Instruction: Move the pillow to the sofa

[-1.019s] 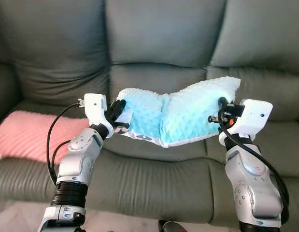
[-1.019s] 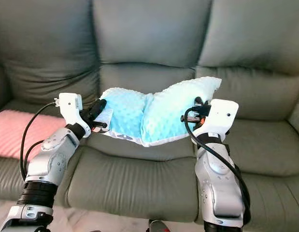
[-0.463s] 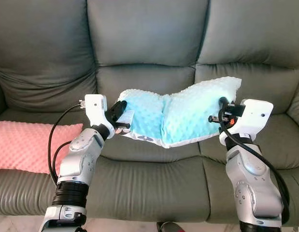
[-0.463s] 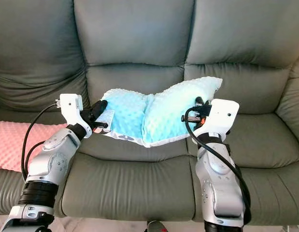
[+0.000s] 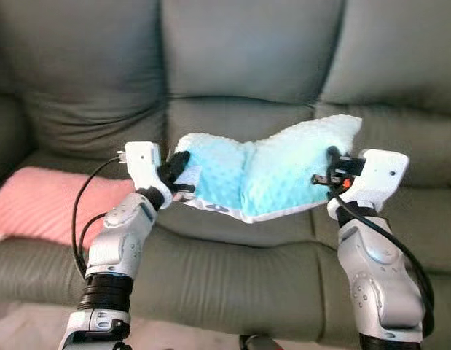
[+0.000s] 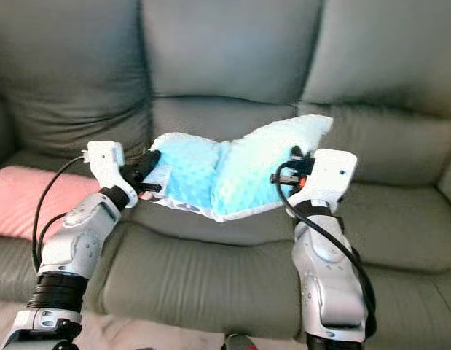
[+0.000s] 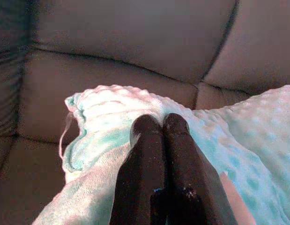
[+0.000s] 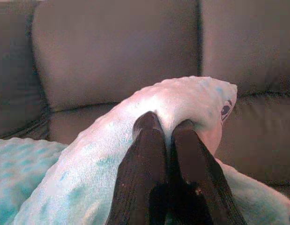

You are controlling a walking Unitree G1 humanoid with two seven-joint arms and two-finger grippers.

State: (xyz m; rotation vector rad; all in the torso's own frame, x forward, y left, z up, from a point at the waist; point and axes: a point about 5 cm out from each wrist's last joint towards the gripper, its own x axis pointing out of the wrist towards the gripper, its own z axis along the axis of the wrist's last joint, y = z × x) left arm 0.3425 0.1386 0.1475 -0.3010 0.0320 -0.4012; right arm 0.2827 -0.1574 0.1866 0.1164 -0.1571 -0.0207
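Observation:
A light blue dotted pillow [image 5: 265, 173] hangs in the air between my two arms, sagging in the middle, over the middle seat of the grey leather sofa [image 5: 232, 80]. My left gripper [image 5: 180, 173] is shut on the pillow's left end, its black fingers [image 7: 175, 140] pressed together on the fabric. At the right end my right gripper [image 5: 329, 169] pinches the pillow, fingers [image 8: 149, 145] close together around a fold. The pillow does not touch the seat cushion.
A pink dotted pillow [image 5: 46, 204] lies on the sofa's left seat. The sofa's middle seat [image 5: 232, 240] and right seat [image 5: 429, 219] lie below and beside the blue pillow. Pale floor [image 5: 36, 324] shows at the lower left.
The camera has shifted and the picture is blurred; the sofa's seat looks higher in view. Both grippers still hold the pillow the same way.

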